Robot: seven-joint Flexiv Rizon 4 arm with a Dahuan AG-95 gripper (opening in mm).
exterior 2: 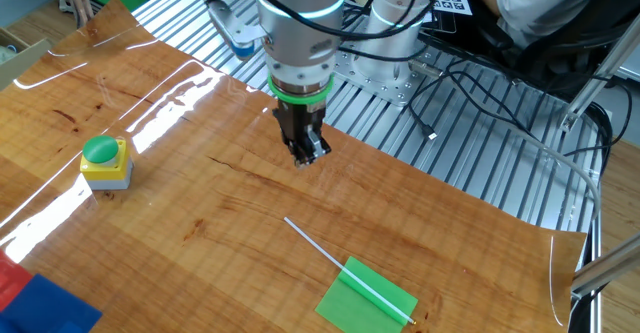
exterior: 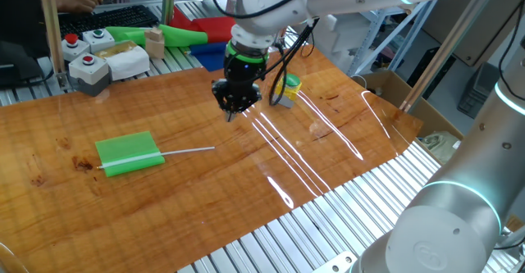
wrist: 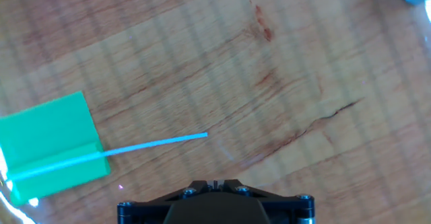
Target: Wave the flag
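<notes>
Green rectangular flag [exterior: 128, 152] on thin white stick lies flat on wooden desk [exterior: 328, 142], apart from jaws [exterior: 233, 106]. Jaws empty; spread cannot be told. Step: approach. Next: descend over bare stick end, clench.

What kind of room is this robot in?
Probably a robot lab or workshop. The robot arm stands on a metal frame bench with loose cables, a person sits at a keyboard behind the wooden table, and button boxes sit nearby.
</notes>
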